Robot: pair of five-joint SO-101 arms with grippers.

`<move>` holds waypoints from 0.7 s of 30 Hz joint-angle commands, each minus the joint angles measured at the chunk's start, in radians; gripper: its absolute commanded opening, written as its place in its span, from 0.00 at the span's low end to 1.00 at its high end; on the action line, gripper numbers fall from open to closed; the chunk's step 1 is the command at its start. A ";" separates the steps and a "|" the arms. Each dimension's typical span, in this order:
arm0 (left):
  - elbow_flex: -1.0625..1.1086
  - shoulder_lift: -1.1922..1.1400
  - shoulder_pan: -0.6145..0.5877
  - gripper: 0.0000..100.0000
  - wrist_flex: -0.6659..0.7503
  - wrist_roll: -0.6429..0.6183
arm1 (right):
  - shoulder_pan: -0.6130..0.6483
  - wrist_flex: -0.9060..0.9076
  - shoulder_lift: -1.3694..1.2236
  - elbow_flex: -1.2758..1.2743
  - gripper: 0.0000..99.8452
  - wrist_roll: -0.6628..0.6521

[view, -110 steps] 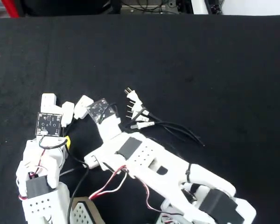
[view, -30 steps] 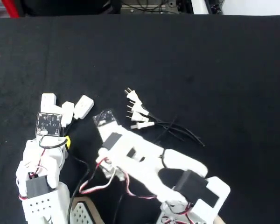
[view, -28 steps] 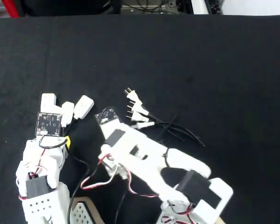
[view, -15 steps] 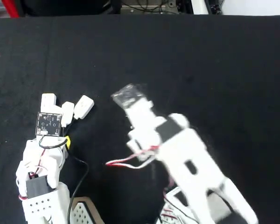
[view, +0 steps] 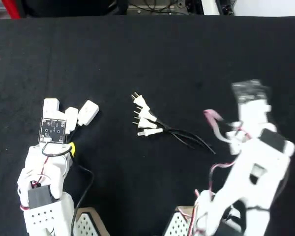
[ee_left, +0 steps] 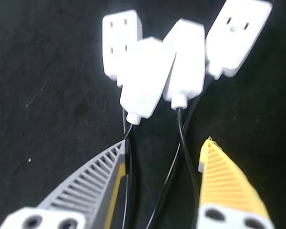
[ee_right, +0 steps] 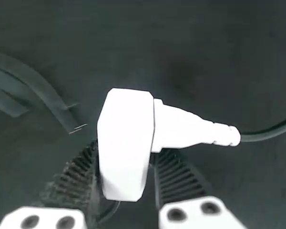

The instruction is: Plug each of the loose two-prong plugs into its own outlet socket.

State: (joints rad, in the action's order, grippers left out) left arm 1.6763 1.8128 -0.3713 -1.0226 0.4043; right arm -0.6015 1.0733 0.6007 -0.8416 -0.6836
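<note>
Two-prong plugs (view: 146,118), smooth white plastic on thin black cords (view: 187,137), lie on the tabletop (view: 187,54) with open room all round; right pincer (ee_right: 125,160) is clamped on another rounded plug (ee_right: 126,143); left pincer (ee_left: 166,141), spread wide, sits before boxy white outlet sockets (ee_left: 122,33)

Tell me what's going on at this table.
Two robot arms are working on plugging plugs into sockets. The left gripper hangs open over a cluster of white outlet sockets, with their black cords running through the gap. The right gripper is shut on a white corded piece, apparently a socket, above the right side of the black table. The loose two-prong plugs lie bunched mid-table, prongs bare, none plugged in yet.
</note>
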 commanded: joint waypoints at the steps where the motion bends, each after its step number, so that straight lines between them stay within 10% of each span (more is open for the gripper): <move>1: 0.022 0.009 0.022 0.25 0.026 0.011 | -0.071 -0.126 -0.174 0.070 0.01 0.057; 11: 0.022 0.009 0.022 0.25 0.026 0.011 | -0.098 -0.385 -0.696 0.354 0.01 0.178; 21: 0.022 0.009 0.015 0.25 0.026 0.011 | -0.075 -0.040 -0.753 0.581 0.12 0.135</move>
State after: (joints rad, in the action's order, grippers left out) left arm 1.6794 1.8128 -0.3621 -1.0196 0.4043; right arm -0.6874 0.9045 -0.1818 -0.3598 -0.5363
